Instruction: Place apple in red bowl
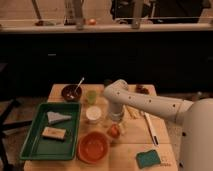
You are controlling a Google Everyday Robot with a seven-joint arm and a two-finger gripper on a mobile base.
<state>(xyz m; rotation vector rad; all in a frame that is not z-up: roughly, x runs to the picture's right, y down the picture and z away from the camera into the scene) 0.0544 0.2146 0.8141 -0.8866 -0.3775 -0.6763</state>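
Observation:
The apple (114,131) is a small orange-red fruit on the wooden table (127,150), just right of the red bowl's rim. The red bowl (93,147) is wide and shallow, near the table's front edge, with nothing showing in it. My gripper (115,122) points straight down from the white arm (150,103), right above the apple and at or very near its top. The arm reaches in from the right.
A green tray (31,141) with two items lies at the left. A maroon bowl with a spoon (71,92), a green cup (91,96) and a white cup (93,114) stand behind the red bowl. A dark fruit cluster (141,90), a white utensil (150,128) and a teal sponge (148,158) are on the right.

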